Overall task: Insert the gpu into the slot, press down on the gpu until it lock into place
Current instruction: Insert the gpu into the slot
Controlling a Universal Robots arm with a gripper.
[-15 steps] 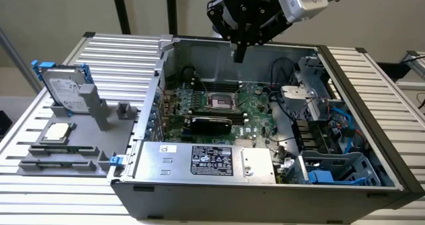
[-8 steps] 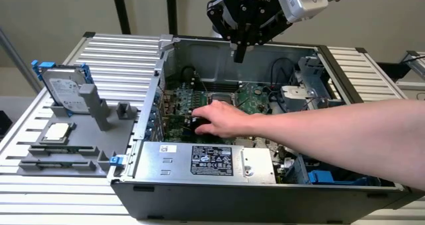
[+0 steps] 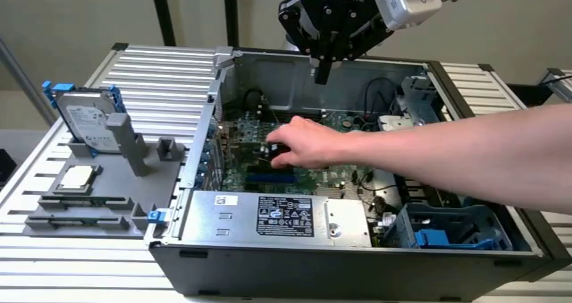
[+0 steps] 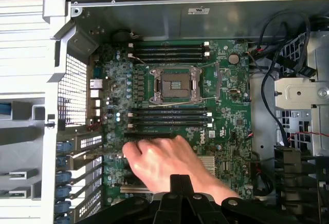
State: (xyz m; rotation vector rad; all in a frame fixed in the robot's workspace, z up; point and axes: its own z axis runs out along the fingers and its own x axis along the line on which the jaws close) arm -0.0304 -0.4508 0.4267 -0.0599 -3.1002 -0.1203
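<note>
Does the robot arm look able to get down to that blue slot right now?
Probably not. A person's hand lies over the board below the arm's shut jaws, which hang above the open case, and it seems to cover the blue slot from above.

Locate the open computer case (image 3: 339, 273) on the slatted metal table (image 3: 170, 75). Inside it you will see the green motherboard (image 4: 231, 95), with a square CPU socket (image 4: 175, 84) between two banks of black memory sockets (image 4: 169, 52). A silver labelled power-supply box (image 3: 268, 217) sits against the case's near wall. Black cables (image 4: 270, 80) run beside the board. At the exterior view's left, a hard drive (image 3: 85, 118) stands upright on a grey fixture (image 3: 53, 209), near a square processor chip (image 3: 76, 177).
</note>
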